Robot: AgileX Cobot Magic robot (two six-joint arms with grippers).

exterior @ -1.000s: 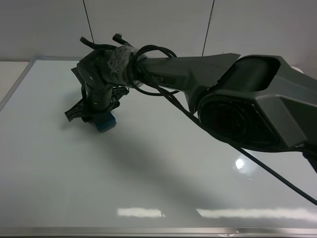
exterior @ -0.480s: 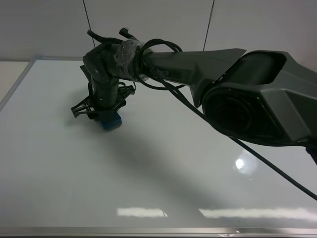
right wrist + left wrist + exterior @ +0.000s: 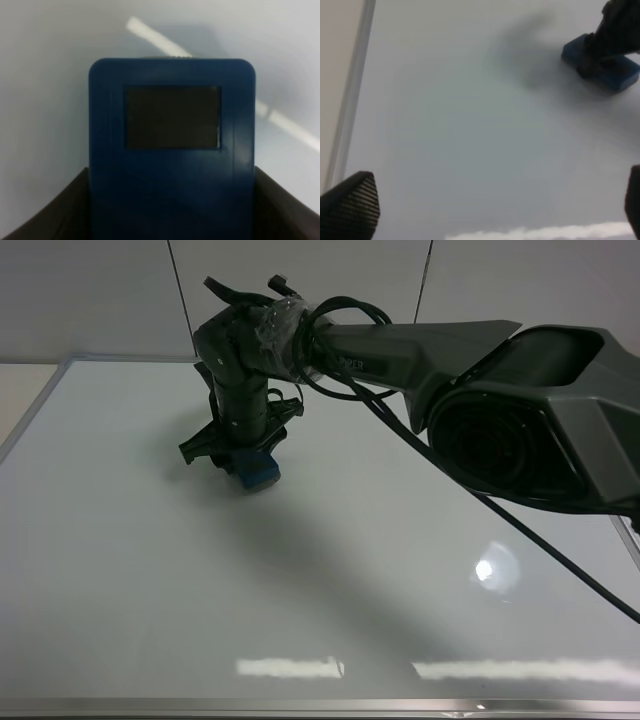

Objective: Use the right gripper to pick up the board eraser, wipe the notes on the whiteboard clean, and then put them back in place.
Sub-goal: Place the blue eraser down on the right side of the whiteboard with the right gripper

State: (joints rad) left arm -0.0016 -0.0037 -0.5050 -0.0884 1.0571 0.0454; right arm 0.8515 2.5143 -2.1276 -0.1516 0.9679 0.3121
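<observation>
Right gripper (image 3: 248, 455), jaws clenched on the two long sides of the board eraser (image 3: 258, 472), holding the blue block low over the far-left part of the whiteboard (image 3: 150, 590), where its underside appears to rest on the glossy surface; exact contact cannot be confirmed. Left gripper (image 3: 490, 210), fingers spread wide and grasping nothing, hangs above the board near its left frame, well apart from the eraser. No red trace of the notes shows on the exposed board, though the arm and its shadow hide part of the surface, so a missed stroke beneath them is one risk. Others, as judged: a tilted wrist would lift one edge of the eraser and leave streaks; too much downward force could drag or twist the block out of the narrow grip on its sides; the loose black cables (image 3: 345, 390) at the wrist could brush the board during a sweep. No container, tray or holder appears in any view, so the eraser's resting place cannot be identified here
</observation>
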